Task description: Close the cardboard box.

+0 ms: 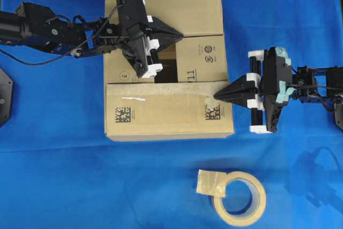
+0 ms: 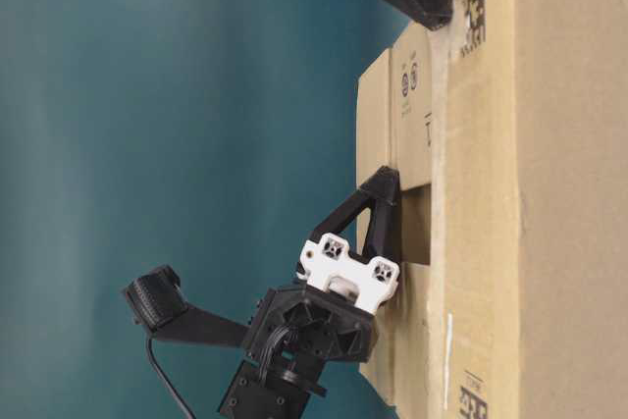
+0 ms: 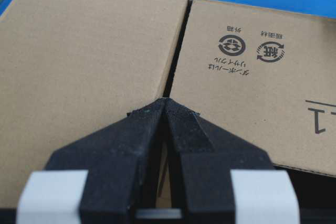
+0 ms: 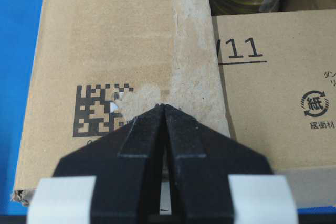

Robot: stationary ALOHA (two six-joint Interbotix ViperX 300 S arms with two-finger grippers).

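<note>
Left gripper (image 1: 181, 36), fingers together, tip on the far flap's edge, seemingly pressing it flat. The box (image 1: 161, 116) sits mid-cloth, a gap open at its centre. Right gripper (image 1: 216, 95), fingers together, pins the near flap's right end.

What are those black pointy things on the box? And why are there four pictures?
They are two robot arms, each ending in a claw. One picture looks down from above, one looks from table height, and two come from small cameras on the arms' wrists. The left claw and the right claw are both pinched shut, holding nothing, with their tips at the flaps of the cardboard box. The box lies on a blue cloth, and a gap between its flaps is not yet covered. A tape roll lies nearby.
</note>
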